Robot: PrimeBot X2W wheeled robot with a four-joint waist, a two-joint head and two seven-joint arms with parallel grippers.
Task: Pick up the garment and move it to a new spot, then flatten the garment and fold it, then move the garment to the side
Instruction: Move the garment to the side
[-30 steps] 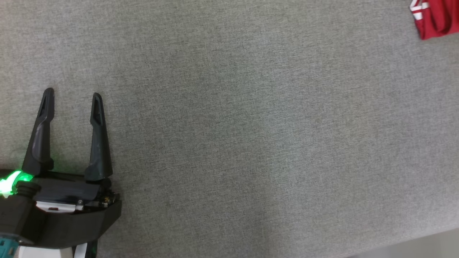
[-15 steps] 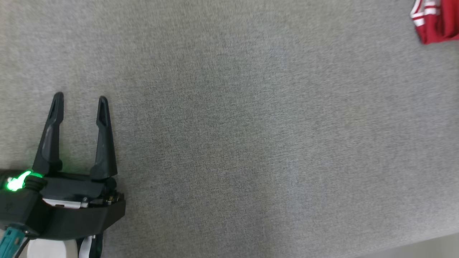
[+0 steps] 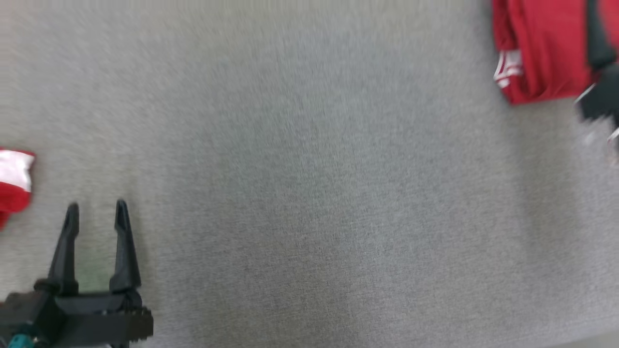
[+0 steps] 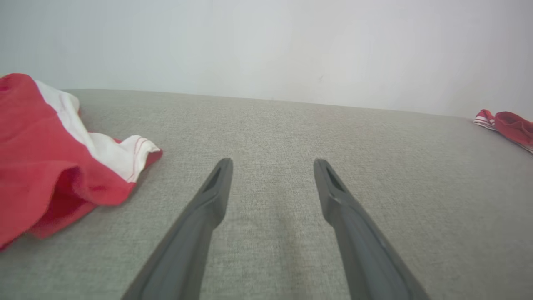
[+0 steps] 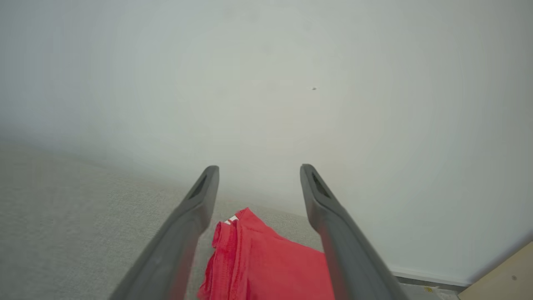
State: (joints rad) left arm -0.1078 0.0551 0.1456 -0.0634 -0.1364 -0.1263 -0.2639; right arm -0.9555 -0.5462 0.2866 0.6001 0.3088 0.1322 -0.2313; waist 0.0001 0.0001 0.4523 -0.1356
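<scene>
Only partly, garment (image 3: 544,53) (blurred, cropped)

garment (image 3: 541,48) far right on surface (image 3: 309,193), cloth (image 3: 14,188) left

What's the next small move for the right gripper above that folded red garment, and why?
Probably lift the right gripper up and away: its jaws stand open above the folded red cloth garment, which lies on the grey fabric table, seemingly set down.
</scene>
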